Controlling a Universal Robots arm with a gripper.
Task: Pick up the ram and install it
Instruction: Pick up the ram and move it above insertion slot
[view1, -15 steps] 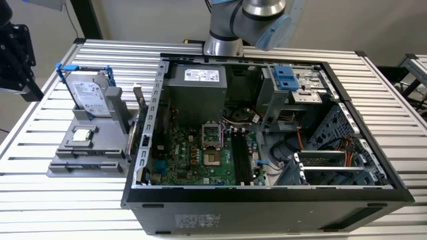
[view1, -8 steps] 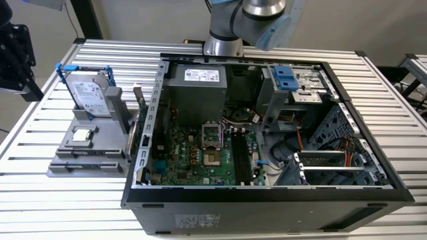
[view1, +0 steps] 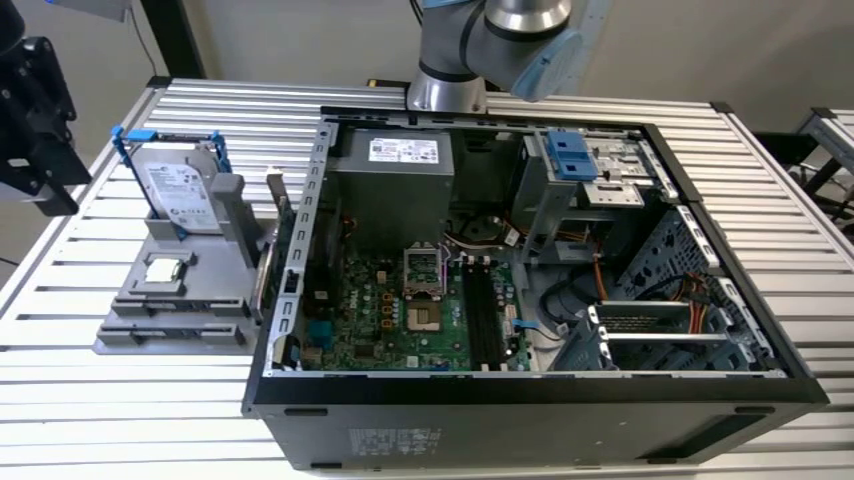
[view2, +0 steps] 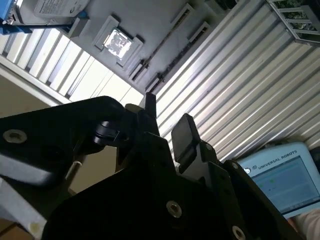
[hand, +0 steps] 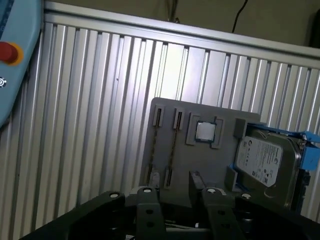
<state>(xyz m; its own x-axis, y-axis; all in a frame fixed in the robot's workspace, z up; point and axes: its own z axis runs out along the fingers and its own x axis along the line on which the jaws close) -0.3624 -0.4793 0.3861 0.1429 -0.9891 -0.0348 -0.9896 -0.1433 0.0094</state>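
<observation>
Gripper (view2: 166, 116) jaws apart, empty, well apart from fixture (hand: 205, 160). Best: centre over ram (hand: 173, 144) edge-up there, grip mid-length, squarely.

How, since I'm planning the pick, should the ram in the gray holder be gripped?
Take the ram by its long edge, near mid-length, from above the gray holder, squeezing its flat faces: it stands on edge in a narrow slot, so probably just that edge is free.
</observation>
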